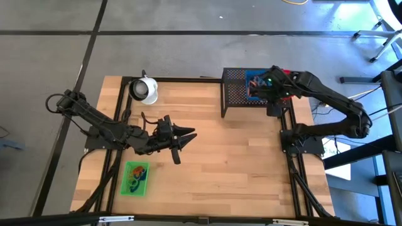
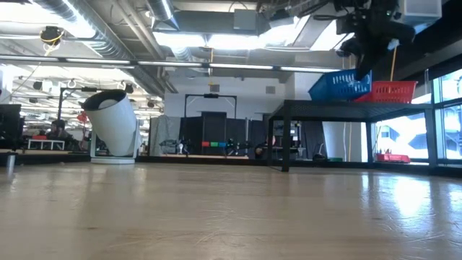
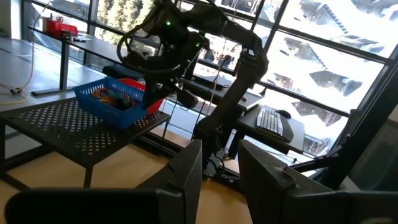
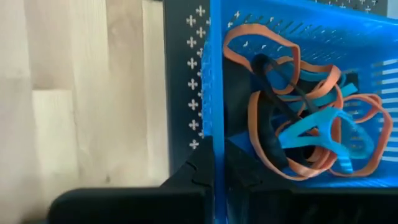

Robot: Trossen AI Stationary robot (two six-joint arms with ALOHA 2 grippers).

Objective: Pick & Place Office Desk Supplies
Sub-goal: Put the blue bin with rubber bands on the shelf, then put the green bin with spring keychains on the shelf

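High view: right gripper point(image 1: 271, 83) is over the black mesh rack point(image 1: 233, 94) at the far right of the table point(image 1: 239, 157), pinched shut on the wall of the blue tray point(image 1: 254, 80). Right wrist view confirms it, fingers point(image 4: 200, 174) closed on the tray's rim, with orange, blue and black band loops point(image 4: 298, 124) piled inside. Low view shows the blue tray tilted, one edge raised off the rack top, red tray point(image 2: 390, 92) just beside it on the rack. Left gripper point(image 1: 186, 137) hovers over the mid-left table, jaws partly open, holding nothing; left wrist view shows a clear gap between its fingers point(image 3: 186, 174). Green tray point(image 1: 135, 178) sits on the table near the front left edge, with some coloured items in it. White cup-like object point(image 1: 144, 89) stands tilted on a base at the far left of the table.
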